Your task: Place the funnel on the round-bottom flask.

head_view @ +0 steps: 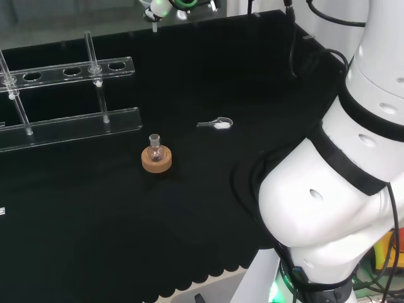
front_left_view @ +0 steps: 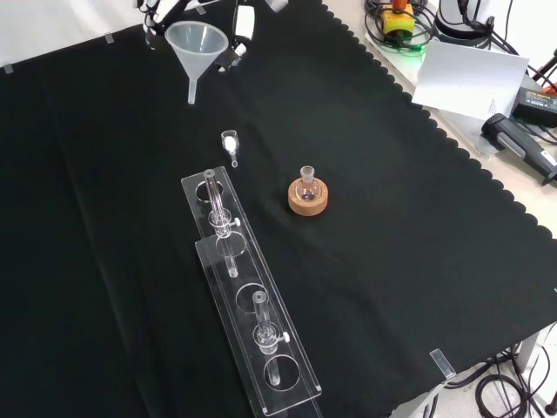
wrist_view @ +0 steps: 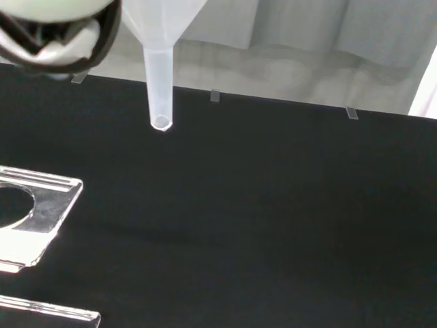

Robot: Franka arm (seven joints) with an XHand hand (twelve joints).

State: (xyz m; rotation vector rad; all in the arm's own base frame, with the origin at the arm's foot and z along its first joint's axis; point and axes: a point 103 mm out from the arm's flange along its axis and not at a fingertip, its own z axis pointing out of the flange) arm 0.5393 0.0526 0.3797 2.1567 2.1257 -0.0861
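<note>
The hand (front_left_view: 237, 26) carries the funnel (front_left_view: 196, 45) in the air at the far edge of the worktop (front_left_view: 392, 261) in the front view, its fingers (front_left_view: 244, 24) curled about the funnel's cone so that the stem hangs down, clear of the cloth. The flask (front_left_view: 306, 182) stands upright in its cork ring (front_left_view: 309, 199) near the middle of the worktop, well apart from the funnel and nearer the camera in the front view. A small spoon (front_left_view: 231, 143) with white powder lies between the two, just off the direct line, and a clear rack (front_left_view: 248, 296) with upright tubes runs beside the flask to its left in that view. Probable faults from here: the flask's neck is narrow, so a stem brought down slightly off centre would likely strike the rim and could tip the flask or shift it on its ring; a low carry could sweep the spoon and scatter the powder; a tilted funnel could lean or fall once let go. Open room lies to the right of the flask and above the spoon in the front view; the rack closes the left side.
</note>
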